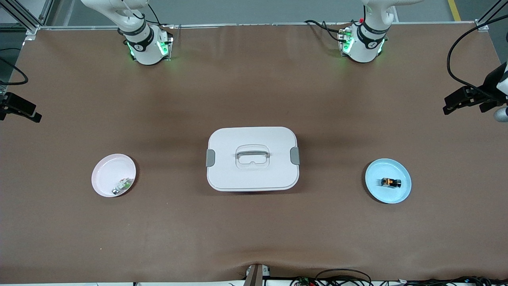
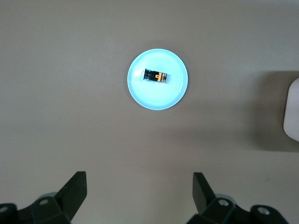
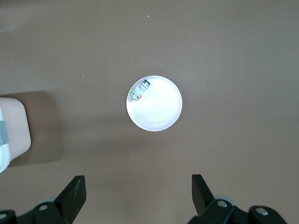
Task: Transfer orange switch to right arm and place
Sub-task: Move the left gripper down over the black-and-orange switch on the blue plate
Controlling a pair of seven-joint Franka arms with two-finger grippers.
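The orange switch [image 1: 391, 182] [image 2: 156, 76], a tiny black block with an orange middle, lies on a light blue plate [image 1: 377, 171] [image 2: 140, 95] toward the left arm's end of the table. My left gripper [image 2: 140, 179] hangs high over the table beside that plate, open and empty. My right gripper [image 3: 138, 179] is also open and empty, high over the table beside a pink plate [image 1: 105, 171] [image 3: 163, 116]. In the front view the right arm's [image 1: 145, 43] and the left arm's [image 1: 363, 43] bases, lower links and grippers show.
A small green-and-silver part [image 1: 123, 186] [image 3: 140, 91] lies in the pink plate. A white lidded box with a handle [image 1: 252, 159] stands mid-table between the plates. My black grippers jut in at both table ends.
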